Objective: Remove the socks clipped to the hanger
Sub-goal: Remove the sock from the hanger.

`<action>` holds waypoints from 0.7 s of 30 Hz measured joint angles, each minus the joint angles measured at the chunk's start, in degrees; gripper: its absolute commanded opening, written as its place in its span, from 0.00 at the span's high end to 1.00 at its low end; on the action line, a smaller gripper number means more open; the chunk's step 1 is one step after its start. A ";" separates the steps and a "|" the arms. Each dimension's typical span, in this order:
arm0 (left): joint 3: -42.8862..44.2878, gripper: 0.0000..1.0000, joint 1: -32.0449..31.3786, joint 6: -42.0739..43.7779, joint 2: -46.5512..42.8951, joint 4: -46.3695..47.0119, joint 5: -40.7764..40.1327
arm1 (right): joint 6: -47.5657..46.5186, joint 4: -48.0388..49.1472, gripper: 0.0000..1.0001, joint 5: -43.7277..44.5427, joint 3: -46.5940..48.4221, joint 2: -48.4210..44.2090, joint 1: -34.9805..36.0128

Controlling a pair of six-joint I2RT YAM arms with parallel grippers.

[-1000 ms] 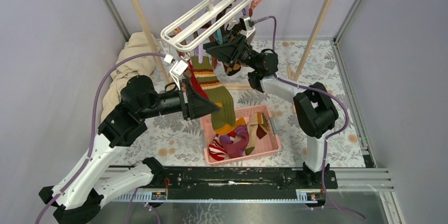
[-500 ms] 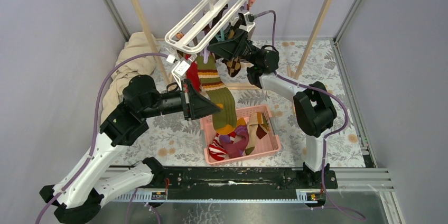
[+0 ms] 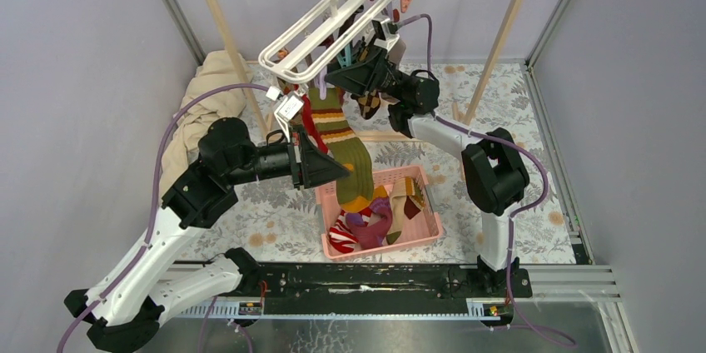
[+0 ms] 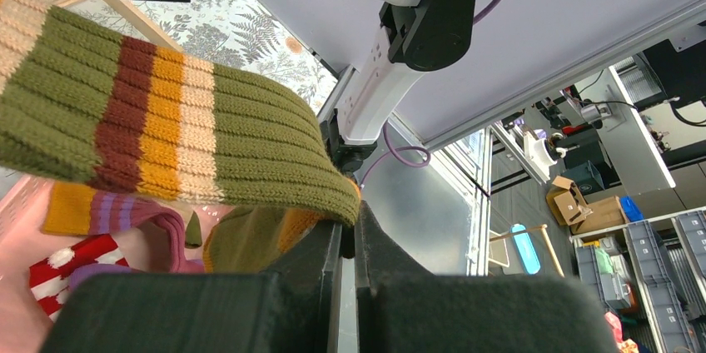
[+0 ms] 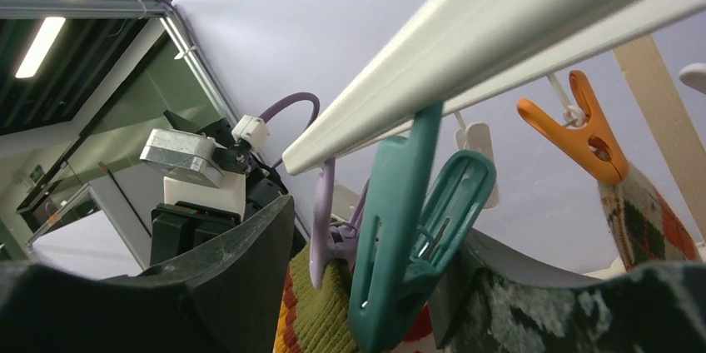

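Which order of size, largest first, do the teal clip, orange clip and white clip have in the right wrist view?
1. teal clip, clearly largest, but nearest the camera.
2. orange clip.
3. white clip, partly behind the teal one.

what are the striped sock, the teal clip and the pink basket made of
Striped sock: ribbed knit yarn, matte, maybe wool or acrylic; the ribs show. Teal clip: moulded plastic, smooth with a slight sheen. Pink basket: probably plastic, judging by its thin rigid rim.

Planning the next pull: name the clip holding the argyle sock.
The orange clip, rightmost under the hanger; the teal, purple and white clips hang apart from it.
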 measured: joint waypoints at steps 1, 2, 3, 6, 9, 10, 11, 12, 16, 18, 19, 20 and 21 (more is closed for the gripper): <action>-0.13 1.00 0.00 0.00 0.00 0.20 0.02 | 0.20 -0.02 0.36 -0.17 0.50 0.17 0.00; -0.26 1.00 0.00 -0.02 -0.02 0.35 0.04 | 0.39 -0.02 0.36 -0.52 0.96 0.33 0.00; -0.44 1.00 0.00 -0.02 -0.02 0.48 0.07 | 0.59 -0.02 0.35 -1.05 1.62 0.48 0.00; -0.83 1.00 0.00 -0.04 -0.02 0.55 0.24 | 1.14 0.02 0.35 -1.95 2.78 0.61 0.00; -1.05 1.00 0.00 -0.07 -0.04 0.57 0.37 | 1.62 0.02 0.40 -2.86 3.76 0.74 0.00; -1.16 1.00 0.00 -0.07 -0.07 0.57 0.39 | 1.86 0.04 0.42 -3.06 4.09 0.85 0.00; -1.27 1.00 0.00 -0.09 -0.07 0.59 0.39 | 2.05 0.02 0.44 -3.13 4.42 0.96 0.00; -1.38 1.00 0.00 -0.09 -0.07 0.59 0.39 | 2.19 0.04 0.46 -3.17 4.48 1.01 0.00; -1.64 1.00 0.00 -0.20 -0.07 0.59 0.39 | 2.60 0.02 0.56 -3.50 4.50 1.07 0.00; -1.64 1.00 0.00 -0.22 -0.11 0.59 0.39 | 2.67 0.04 0.67 -3.50 4.50 1.09 0.00; -1.64 1.00 0.00 -0.24 -0.13 0.59 0.37 | 2.73 0.09 0.72 -3.50 4.52 1.09 0.00; -1.66 1.00 0.00 -0.24 -0.17 0.59 0.37 | 2.86 0.11 0.76 -3.52 4.55 1.14 0.00; -1.75 1.00 0.00 -0.24 -0.26 0.59 0.37 | 3.04 0.13 0.77 -3.50 4.72 1.27 0.00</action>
